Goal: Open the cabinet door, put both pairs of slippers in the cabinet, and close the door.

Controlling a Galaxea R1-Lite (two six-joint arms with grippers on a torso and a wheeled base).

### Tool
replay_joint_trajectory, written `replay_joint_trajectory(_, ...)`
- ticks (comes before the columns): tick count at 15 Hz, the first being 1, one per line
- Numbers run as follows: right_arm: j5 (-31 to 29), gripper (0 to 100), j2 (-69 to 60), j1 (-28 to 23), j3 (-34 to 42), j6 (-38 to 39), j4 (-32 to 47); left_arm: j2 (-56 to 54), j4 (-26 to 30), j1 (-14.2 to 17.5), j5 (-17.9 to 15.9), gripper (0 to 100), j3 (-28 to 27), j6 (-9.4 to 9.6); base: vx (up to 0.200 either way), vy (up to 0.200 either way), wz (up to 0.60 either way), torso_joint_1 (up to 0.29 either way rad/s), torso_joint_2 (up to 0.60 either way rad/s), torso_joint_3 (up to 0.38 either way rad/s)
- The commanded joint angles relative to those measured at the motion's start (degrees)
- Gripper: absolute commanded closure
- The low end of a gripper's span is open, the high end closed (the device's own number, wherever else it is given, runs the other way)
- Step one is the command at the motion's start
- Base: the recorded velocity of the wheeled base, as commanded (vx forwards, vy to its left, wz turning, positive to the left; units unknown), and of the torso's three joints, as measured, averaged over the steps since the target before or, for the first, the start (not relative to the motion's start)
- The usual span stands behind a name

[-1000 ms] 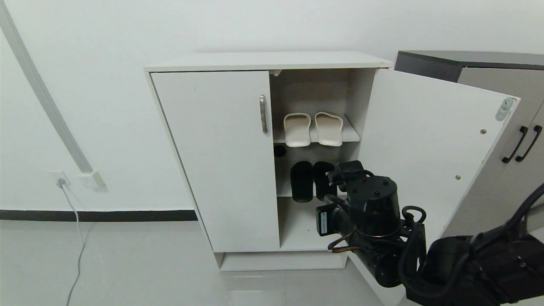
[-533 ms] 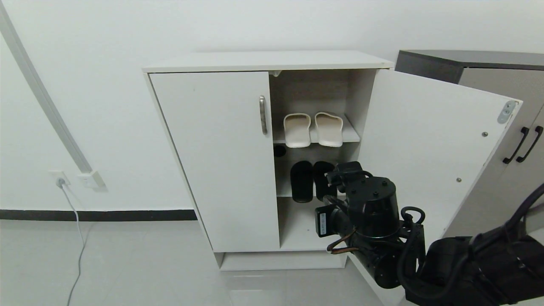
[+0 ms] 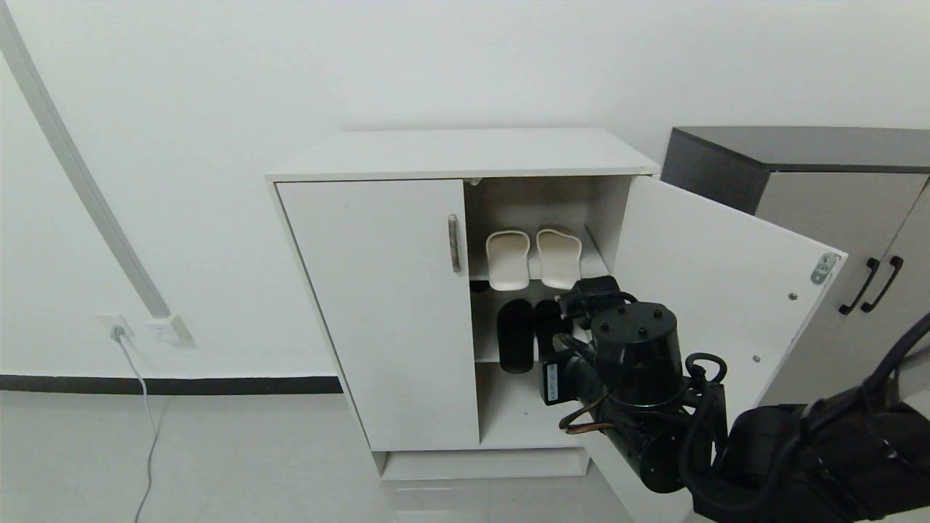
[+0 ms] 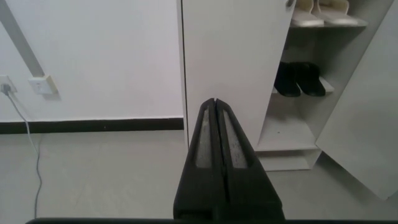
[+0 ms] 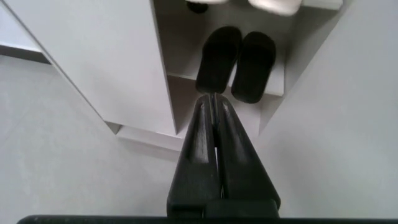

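White wall and pale tiled floor [image 3: 218,465] surround a white cabinet [image 3: 465,152] standing against the wall, with a grey cabinet [image 3: 835,203] just beside it on the right. Its left door [image 3: 378,312] is shut, metal handle [image 3: 453,243] upright near the inner edge; the right door [image 3: 712,283] stands swung wide open.

Both pairs are inside the open half. The cream slippers [image 3: 507,260] lie side by side on the upper shelf, toes pointing outward, and the black slippers [image 3: 516,334] lie side by side on the shelf below – the bottom compartment sits under them.

The right arm [image 3: 639,363] is in front of the open compartment, low and near the open door. From its wrist, the right end effector [image 5: 216,99] is clenched on nothing, fingers pressed together, pointing toward the black slippers [image 5: 219,59] but apart from them. The left end effector [image 4: 214,106] is likewise clenched and holds nothing – it points at the shut left door from well back, above the floor.
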Motion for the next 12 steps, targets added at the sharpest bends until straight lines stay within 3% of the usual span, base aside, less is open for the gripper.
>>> replay_joint_trajectory(1, -0.01, 100, 0.07, -0.07, -0.01, 0.02, -0.02, 0.02, 0.0, 0.01, 0.04, 100, 0.0, 0.0, 0.0, 0.0, 0.0, 0.124, -0.46, -0.349)
replay_joint_trajectory(12, -0.19, 100, -0.1, 0.02, -0.01, -0.07, -0.02, 0.02, 0.0, 0.01, 0.04, 100, 0.0, 0.0, 0.0, 0.0, 0.0, 0.169, -0.48, -0.32)
